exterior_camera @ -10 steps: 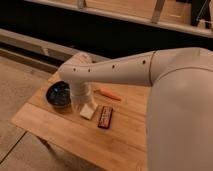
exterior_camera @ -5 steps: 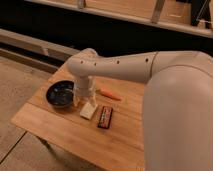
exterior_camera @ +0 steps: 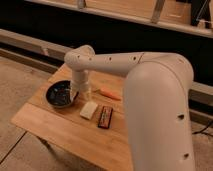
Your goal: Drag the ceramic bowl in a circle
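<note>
The ceramic bowl (exterior_camera: pixel 60 95), dark, glossy and shallow, sits on the left part of the wooden table (exterior_camera: pixel 55 127). My white arm reaches in from the right, and its wrist turns down over the bowl's right side. The gripper (exterior_camera: pixel 76 95) hangs above the bowl's right rim, open. Its tips are well above the rim.
A pale block (exterior_camera: pixel 89 110) lies just right of the bowl, with a small dark rectangular box (exterior_camera: pixel 105 116) beside it. An orange carrot-like piece (exterior_camera: pixel 110 94) lies behind them. The table's front edge is near, with tiled floor to the left and a dark shelf unit behind.
The forearm has shifted a little and the wrist now points more steeply down at the bowl's right side. The bowl and the other objects have not moved.
</note>
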`<state>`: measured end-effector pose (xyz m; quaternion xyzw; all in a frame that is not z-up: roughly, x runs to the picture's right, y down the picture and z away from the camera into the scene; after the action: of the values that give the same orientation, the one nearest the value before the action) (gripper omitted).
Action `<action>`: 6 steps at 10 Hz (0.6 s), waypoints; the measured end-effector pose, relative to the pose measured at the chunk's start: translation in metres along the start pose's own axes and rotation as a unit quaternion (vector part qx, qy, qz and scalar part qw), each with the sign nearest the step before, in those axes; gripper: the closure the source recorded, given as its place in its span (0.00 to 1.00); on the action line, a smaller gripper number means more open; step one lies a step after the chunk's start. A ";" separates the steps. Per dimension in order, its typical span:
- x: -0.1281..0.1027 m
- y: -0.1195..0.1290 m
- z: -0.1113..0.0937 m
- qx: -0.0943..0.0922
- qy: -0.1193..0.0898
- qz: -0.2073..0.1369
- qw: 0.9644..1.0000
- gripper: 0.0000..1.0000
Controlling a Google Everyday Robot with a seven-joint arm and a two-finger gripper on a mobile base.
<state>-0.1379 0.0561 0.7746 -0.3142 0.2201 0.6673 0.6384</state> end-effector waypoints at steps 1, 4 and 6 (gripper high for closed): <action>-0.006 0.006 0.007 0.000 0.004 -0.009 1.000 0.35; -0.021 0.019 0.018 -0.004 0.012 -0.025 1.000 0.35; -0.028 0.034 0.026 -0.016 0.019 -0.030 0.999 0.35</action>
<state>-0.1753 0.0511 0.8090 -0.3431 0.2118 0.6453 0.6489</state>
